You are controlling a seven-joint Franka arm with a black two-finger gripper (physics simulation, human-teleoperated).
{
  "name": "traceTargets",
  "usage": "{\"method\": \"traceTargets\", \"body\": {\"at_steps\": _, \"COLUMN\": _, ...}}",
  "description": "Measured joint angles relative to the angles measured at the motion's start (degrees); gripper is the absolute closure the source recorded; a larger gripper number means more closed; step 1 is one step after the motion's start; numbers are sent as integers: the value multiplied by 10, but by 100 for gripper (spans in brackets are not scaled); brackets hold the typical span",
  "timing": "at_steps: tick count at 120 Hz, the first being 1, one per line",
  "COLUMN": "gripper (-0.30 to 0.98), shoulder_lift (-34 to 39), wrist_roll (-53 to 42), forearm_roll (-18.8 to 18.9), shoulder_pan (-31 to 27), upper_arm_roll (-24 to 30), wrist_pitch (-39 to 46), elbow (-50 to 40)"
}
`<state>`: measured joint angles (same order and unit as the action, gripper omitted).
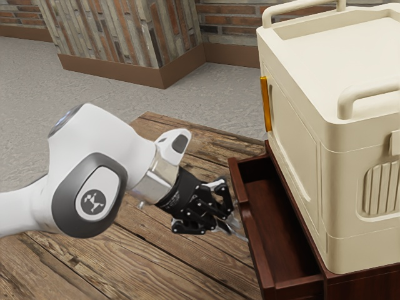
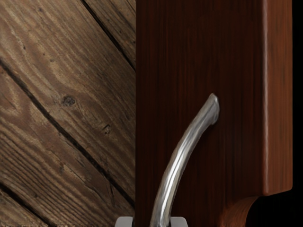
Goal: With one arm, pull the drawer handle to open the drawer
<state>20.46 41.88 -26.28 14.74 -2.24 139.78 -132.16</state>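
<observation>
Clasping the handle (image 2: 182, 151) between the fingers (image 2: 179, 222), drawn in to a narrow gap, one to each side of the bar. Mid-pull, by the look of it, with the drawer (image 1: 275, 219) already standing open from the cabinet (image 1: 369, 285). Next, draw straight back along the slide, without twisting or slackening, until properly open. Bright, smooth metal in the handle, bowed and ending in a slanted foot. Behind it, dark red-brown wood, fine and straight in grain, with a paler raised edge. Beyond, on the table (image 1: 125, 262), rough planks, knotted and parted by black seams. On top of the cabinet, a cream case (image 1: 294, 137), boxy, round-cornered, tube-handled. Farther off, ragged brick (image 1: 225, 29).
</observation>
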Motion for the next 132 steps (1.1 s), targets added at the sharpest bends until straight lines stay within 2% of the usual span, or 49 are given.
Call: {"method": "traceTargets", "body": {"at_steps": 132, "gripper": 68, "shoulder_lift": 64, "wrist_roll": -11, "forearm_roll": 1, "shoulder_pan": -14, "upper_arm_roll": -14, "wrist_pitch": -15, "elbow": -54}}
